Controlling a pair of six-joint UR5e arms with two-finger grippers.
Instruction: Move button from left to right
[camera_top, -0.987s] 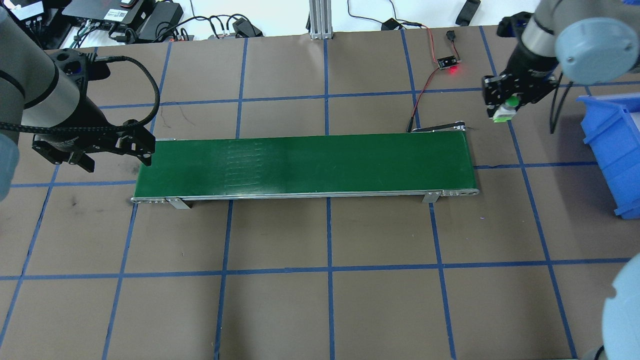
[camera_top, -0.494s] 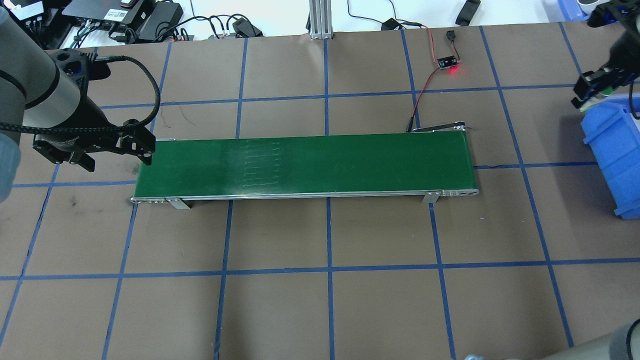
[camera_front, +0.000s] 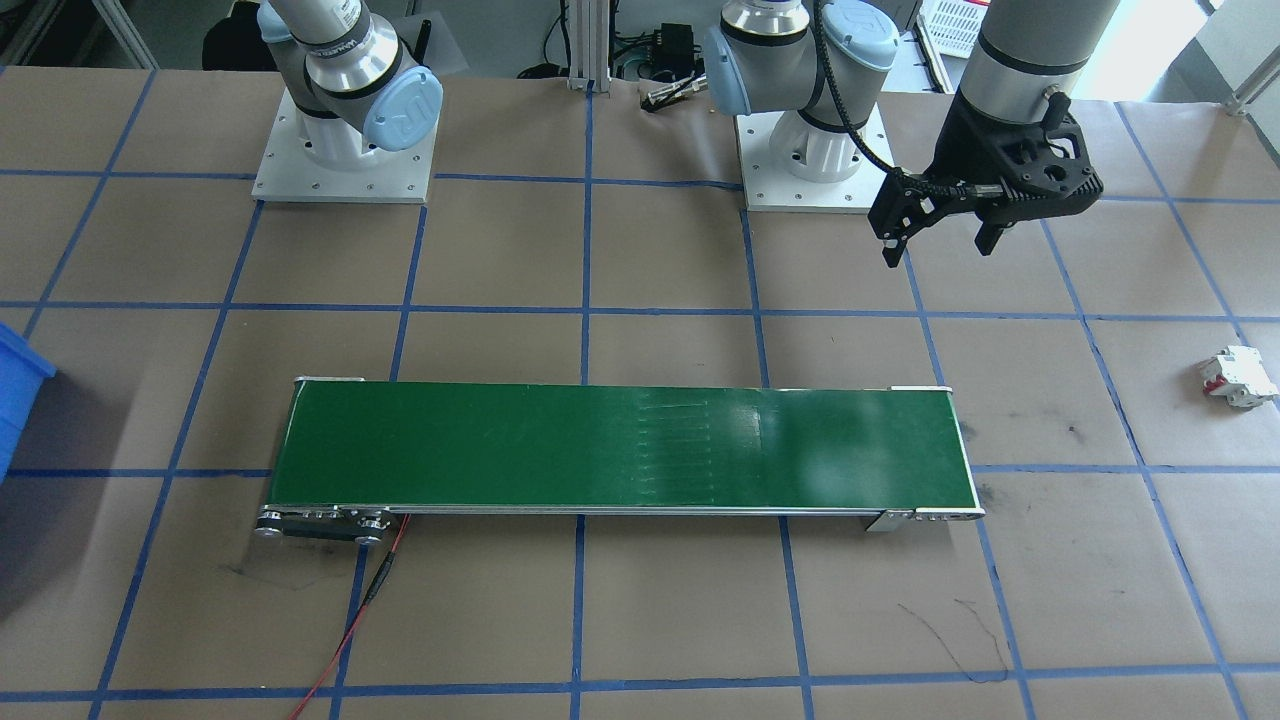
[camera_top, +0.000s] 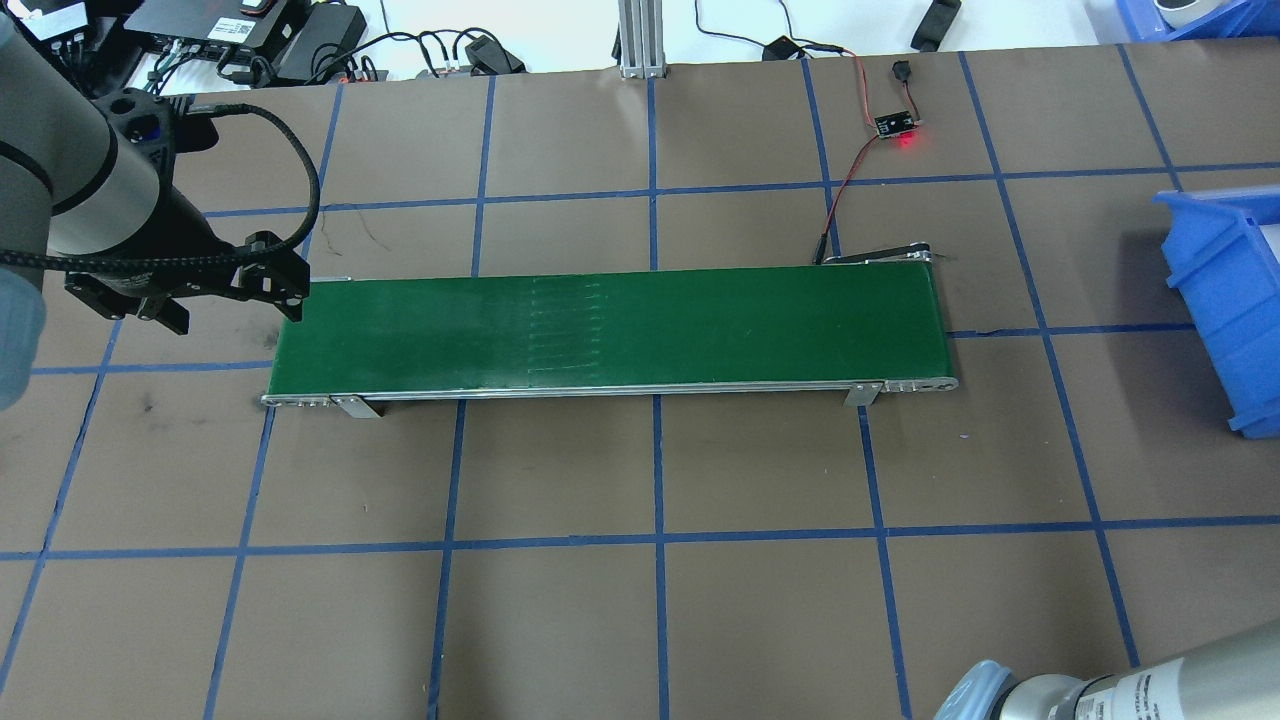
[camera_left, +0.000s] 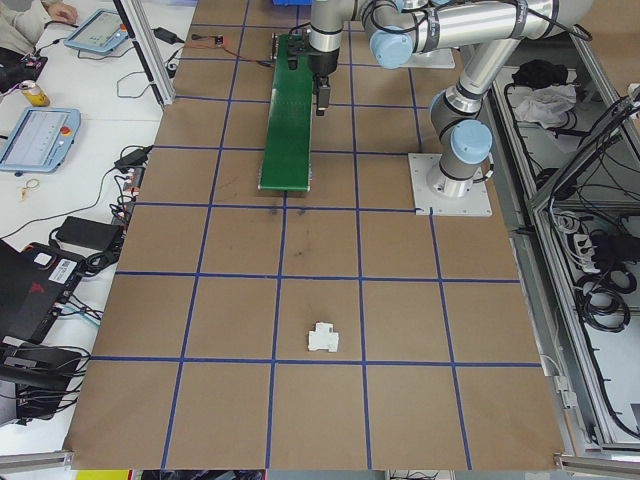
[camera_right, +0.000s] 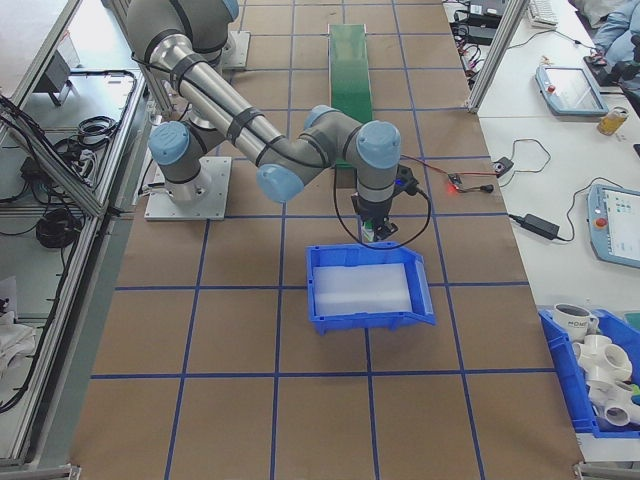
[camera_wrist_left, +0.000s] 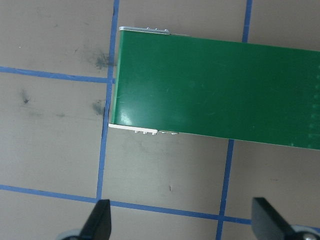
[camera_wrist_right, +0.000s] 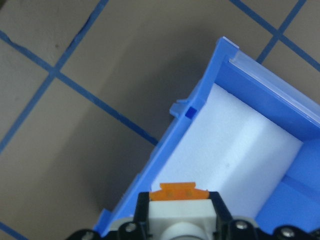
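The button (camera_wrist_right: 179, 209), white-bodied with an orange base, sits between the fingers of my right gripper (camera_wrist_right: 180, 222), which is shut on it. It hangs over the near wall of the blue bin (camera_wrist_right: 200, 115); in the exterior right view the button (camera_right: 372, 232) and right gripper (camera_right: 377, 226) are at the bin's (camera_right: 370, 320) far rim. My left gripper (camera_top: 232, 312) stands open and empty just off the left end of the green conveyor belt (camera_top: 610, 330). The left gripper (camera_front: 940, 235) also shows open from the front.
A white block with red marks (camera_front: 1238, 377) lies on the table far out on my left. A small board with a red light (camera_top: 895, 125) and its wires sit behind the belt's right end. The bin (camera_top: 1215, 290) has a white foam lining.
My right gripper carried the button rightward from the belt's right end to the bin and has left the overhead view. The left gripper shifted only slightly.
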